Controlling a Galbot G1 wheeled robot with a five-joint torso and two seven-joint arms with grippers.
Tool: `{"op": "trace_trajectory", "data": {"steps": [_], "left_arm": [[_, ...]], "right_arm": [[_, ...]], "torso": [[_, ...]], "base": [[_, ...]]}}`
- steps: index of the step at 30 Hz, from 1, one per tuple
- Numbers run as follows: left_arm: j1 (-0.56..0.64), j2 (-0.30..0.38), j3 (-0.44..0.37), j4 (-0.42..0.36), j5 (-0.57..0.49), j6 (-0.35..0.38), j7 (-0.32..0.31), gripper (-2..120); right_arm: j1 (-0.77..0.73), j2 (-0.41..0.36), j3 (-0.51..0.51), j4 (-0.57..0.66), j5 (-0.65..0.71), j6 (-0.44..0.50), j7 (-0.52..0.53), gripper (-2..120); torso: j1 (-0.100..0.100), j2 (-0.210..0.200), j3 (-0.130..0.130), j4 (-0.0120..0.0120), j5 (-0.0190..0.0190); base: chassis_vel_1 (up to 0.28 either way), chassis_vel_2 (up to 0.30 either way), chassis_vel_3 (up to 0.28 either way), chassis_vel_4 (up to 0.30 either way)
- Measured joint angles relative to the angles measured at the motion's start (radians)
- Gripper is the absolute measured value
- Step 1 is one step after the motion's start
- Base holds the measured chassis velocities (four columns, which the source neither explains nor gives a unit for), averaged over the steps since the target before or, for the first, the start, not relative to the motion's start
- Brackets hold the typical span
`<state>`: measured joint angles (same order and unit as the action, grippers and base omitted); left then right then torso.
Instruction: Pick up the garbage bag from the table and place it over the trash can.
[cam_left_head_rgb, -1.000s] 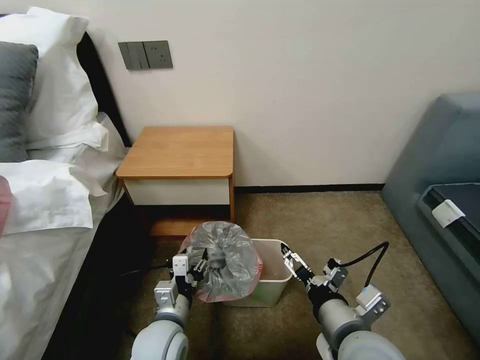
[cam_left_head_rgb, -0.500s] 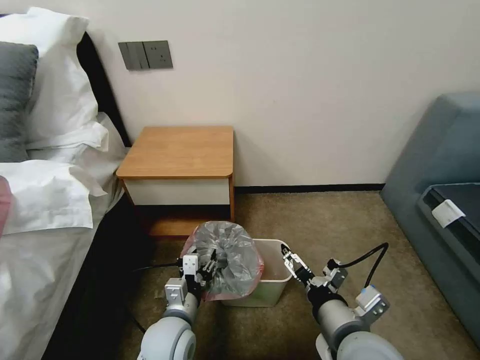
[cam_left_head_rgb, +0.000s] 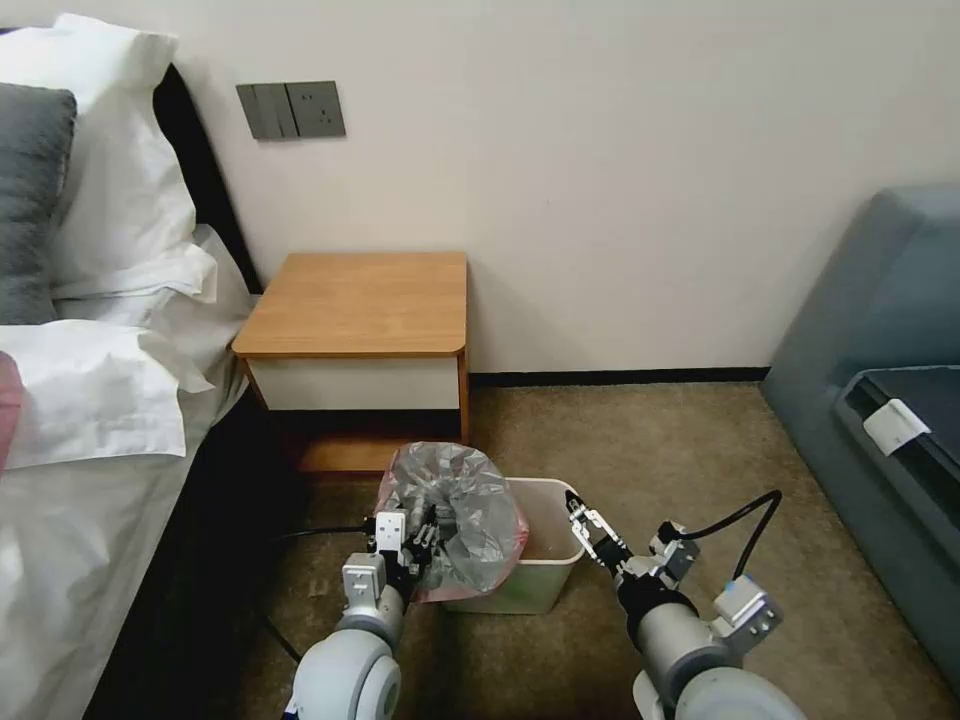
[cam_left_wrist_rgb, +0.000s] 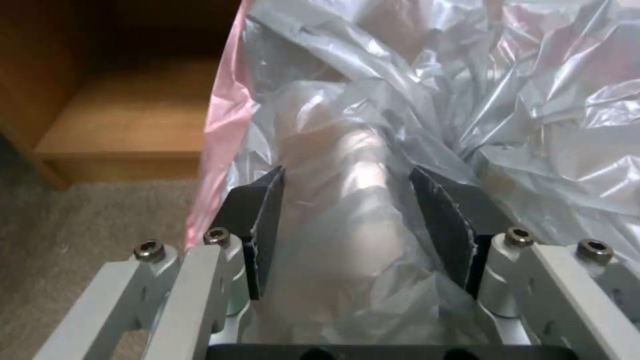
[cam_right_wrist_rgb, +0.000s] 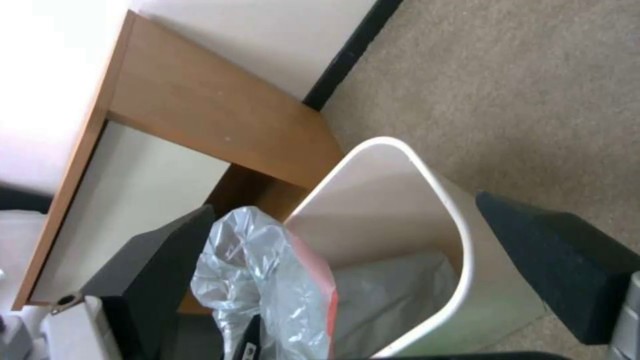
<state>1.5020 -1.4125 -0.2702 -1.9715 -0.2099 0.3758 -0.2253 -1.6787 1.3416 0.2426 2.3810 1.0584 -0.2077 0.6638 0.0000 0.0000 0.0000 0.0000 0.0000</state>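
Observation:
The garbage bag (cam_left_head_rgb: 465, 515), crinkly grey plastic with a pink-red rim, bulges over the left half of the cream-white trash can (cam_left_head_rgb: 548, 572) on the carpet. My left gripper (cam_left_head_rgb: 420, 535) is at the bag's near left side; in the left wrist view its gripper (cam_left_wrist_rgb: 347, 210) is open, with loose bag plastic (cam_left_wrist_rgb: 413, 100) between the spread pads. My right gripper (cam_left_head_rgb: 583, 520) is open at the bin's right rim; its own view looks into the trash can (cam_right_wrist_rgb: 400, 200) and at the bag (cam_right_wrist_rgb: 267, 280). The table (cam_left_head_rgb: 360, 300) stands behind, its top bare.
A bed with white pillows (cam_left_head_rgb: 110, 230) runs along the left. A grey-blue sofa (cam_left_head_rgb: 880, 330) stands at the right. The wall and a dark skirting board close the back. Open carpet (cam_left_head_rgb: 650, 440) lies between bin and sofa.
My left arm has moved right and closer to the bin, and the bag has shifted slightly right with it. The right arm has barely moved.

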Motion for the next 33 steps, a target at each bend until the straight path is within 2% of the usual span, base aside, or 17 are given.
{"op": "trace_trajectory", "data": {"steps": [7,10,15,17,19,22,23,27,28,31,33], "left_arm": [[-0.011,-0.005,0.009,0.013,-0.009,0.020,-0.013,43],[-0.016,-0.006,0.015,0.018,-0.015,0.033,-0.028,32],[-0.019,-0.006,0.017,0.022,-0.020,0.034,-0.037,21],[-0.019,-0.008,0.022,0.023,-0.025,0.028,-0.045,11],[-0.018,-0.008,0.023,0.023,-0.026,0.023,-0.047,9],[0.007,-0.006,0.020,0.022,-0.025,-0.055,-0.051,9],[0.007,-0.006,0.020,0.022,-0.025,-0.055,-0.051,9],[0.076,0.003,-0.011,0.012,0.006,-0.236,-0.020,8],[0.076,0.003,-0.011,0.012,0.006,-0.236,-0.020,8],[0.128,0.002,-0.040,-0.004,0.029,-0.341,0.020,8],[0.136,-0.001,-0.048,-0.009,0.034,-0.362,0.031,8]], "right_arm": [[-0.004,0.001,0.002,-0.005,-0.007,0.004,-0.003,100],[-0.003,0.003,0.004,-0.009,-0.009,0.007,-0.004,100],[-0.003,0.006,0.003,-0.009,-0.012,0.007,-0.006,100],[-0.003,0.008,0.003,-0.009,-0.015,0.008,-0.010,100],[-0.003,0.008,0.003,-0.009,-0.017,0.008,-0.011,100],[-0.005,0.000,-0.001,0.014,-0.044,0.008,-0.033,100],[-0.005,0.000,-0.001,0.014,-0.044,0.008,-0.033,100],[-0.006,-0.055,-0.032,0.042,-0.100,0.000,-0.118,100],[-0.006,-0.055,-0.032,0.042,-0.100,0.000,-0.118,100],[0.029,-0.119,-0.080,0.029,-0.153,-0.017,-0.200,100],[0.045,-0.132,-0.096,0.019,-0.169,-0.020,-0.219,100]], "torso": [[0.000,0.000,0.000,0.0000,0.0000],[0.000,0.000,0.000,0.0000,0.0001],[0.000,0.000,0.000,0.0001,0.0001],[0.000,0.000,0.000,0.0000,0.0000],[0.000,0.000,0.000,0.0000,-0.0001],[0.000,0.000,0.000,-0.0001,-0.0004],[0.000,0.000,0.000,-0.0001,-0.0004],[0.000,0.000,0.000,0.0000,-0.0001],[0.000,0.000,0.000,0.0000,-0.0001],[0.000,0.000,0.000,0.0001,0.0000],[0.000,0.000,0.000,0.0001,0.0001]], "base": [[0.000,0.000,0.000,0.000],[0.000,0.000,0.000,0.000],[0.000,0.000,0.000,0.000],[0.000,0.000,0.000,0.000],[0.000,0.000,0.000,0.000],[0.000,0.000,0.000,0.000],[0.000,0.000,0.000,0.000],[0.000,0.000,0.000,0.000],[0.000,0.000,0.000,0.000],[0.000,0.000,0.000,0.000],[0.000,0.000,0.000,0.000]]}}
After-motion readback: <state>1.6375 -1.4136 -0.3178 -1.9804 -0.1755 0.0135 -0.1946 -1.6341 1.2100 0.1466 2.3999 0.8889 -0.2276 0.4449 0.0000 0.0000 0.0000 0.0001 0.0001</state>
